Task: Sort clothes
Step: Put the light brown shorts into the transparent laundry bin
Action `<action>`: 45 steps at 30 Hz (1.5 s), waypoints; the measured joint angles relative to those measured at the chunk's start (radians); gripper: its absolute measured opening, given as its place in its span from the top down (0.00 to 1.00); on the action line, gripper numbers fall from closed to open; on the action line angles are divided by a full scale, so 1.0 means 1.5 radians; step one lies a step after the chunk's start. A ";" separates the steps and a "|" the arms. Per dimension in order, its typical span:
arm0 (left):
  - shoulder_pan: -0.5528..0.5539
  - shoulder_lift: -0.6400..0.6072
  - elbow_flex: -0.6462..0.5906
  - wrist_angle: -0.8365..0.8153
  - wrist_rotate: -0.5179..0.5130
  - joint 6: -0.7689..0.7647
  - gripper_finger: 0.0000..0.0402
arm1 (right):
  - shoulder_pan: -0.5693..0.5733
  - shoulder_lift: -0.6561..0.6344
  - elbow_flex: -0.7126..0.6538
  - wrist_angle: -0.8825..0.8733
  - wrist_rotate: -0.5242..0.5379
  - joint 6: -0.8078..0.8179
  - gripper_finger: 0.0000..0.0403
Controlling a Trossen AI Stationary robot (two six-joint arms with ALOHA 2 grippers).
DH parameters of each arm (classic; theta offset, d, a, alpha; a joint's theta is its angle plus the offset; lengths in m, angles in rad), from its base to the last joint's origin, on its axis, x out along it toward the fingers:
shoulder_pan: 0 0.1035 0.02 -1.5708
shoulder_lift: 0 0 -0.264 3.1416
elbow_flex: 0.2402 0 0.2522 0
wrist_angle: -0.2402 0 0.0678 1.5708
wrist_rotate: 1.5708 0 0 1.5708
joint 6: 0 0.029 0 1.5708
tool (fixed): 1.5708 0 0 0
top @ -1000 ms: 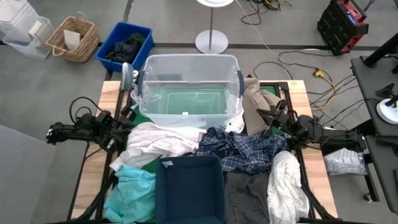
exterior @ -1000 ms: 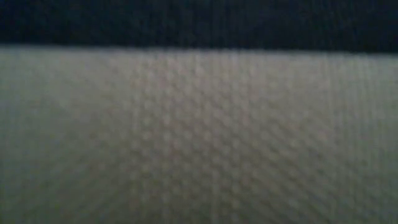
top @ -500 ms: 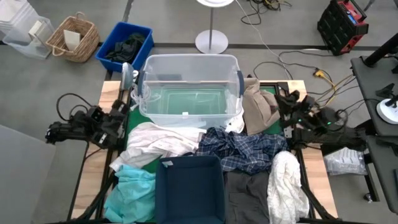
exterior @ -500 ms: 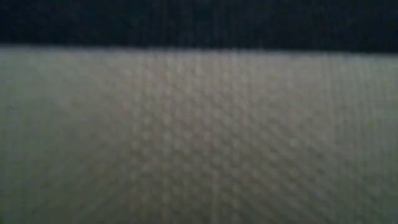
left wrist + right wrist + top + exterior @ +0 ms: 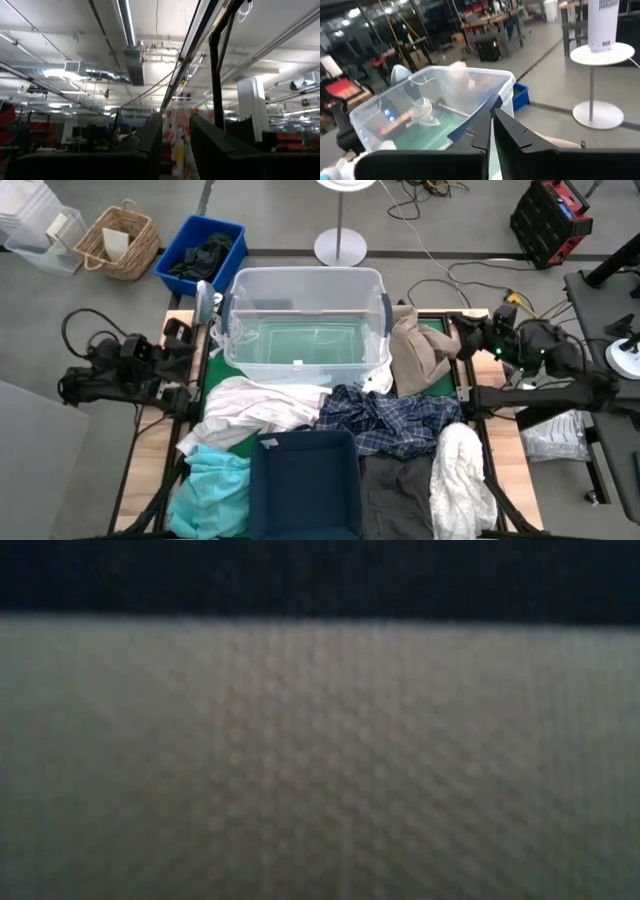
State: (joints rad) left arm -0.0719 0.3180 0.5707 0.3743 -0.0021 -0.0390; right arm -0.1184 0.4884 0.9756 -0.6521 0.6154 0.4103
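Note:
The clothes lie across the table. A beige garment (image 5: 415, 348) leans on the right wall of the clear tub (image 5: 305, 320). A white garment (image 5: 258, 404), a plaid shirt (image 5: 395, 422), a teal garment (image 5: 215, 482), a dark grey one (image 5: 400, 492) and a white knit one (image 5: 462, 475) lie around the navy bin (image 5: 305, 480). My left gripper (image 5: 172, 350) is at the table's left edge, tipped up at the ceiling, slightly open (image 5: 175, 125) and empty. My right gripper (image 5: 462, 332) is at the right edge beside the beige garment, shut (image 5: 491, 111) and empty. The low view is covered by pale cloth (image 5: 320, 760).
The clear tub (image 5: 445, 95) stands at the table's far middle and the navy bin at the near middle. On the floor beyond the table are a blue crate (image 5: 200, 255), a wicker basket (image 5: 118, 240) and a small round white table. Cables and equipment lie to the right.
My left gripper has risen at the table's left edge. My right gripper has drawn back from the beige garment toward the table's right and far edges. The clothes lie where they were.

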 joint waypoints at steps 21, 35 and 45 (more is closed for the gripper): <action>0.000 0.157 0.238 -0.370 -0.009 -0.003 0.81 | -0.001 0.152 0.237 -0.566 0.026 0.438 0.97; 0.000 0.208 0.243 -0.312 -0.010 -0.127 0.81 | -0.001 0.186 0.232 -0.491 0.025 0.339 0.97; 0.000 0.263 0.243 -0.296 -0.067 -0.283 0.81 | -0.002 0.256 0.190 -0.501 -0.078 0.377 0.97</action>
State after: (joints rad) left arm -0.0720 0.7133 0.9348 -0.0690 -0.1023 -0.4642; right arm -0.1207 0.8723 1.2613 -1.4031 0.4986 0.9763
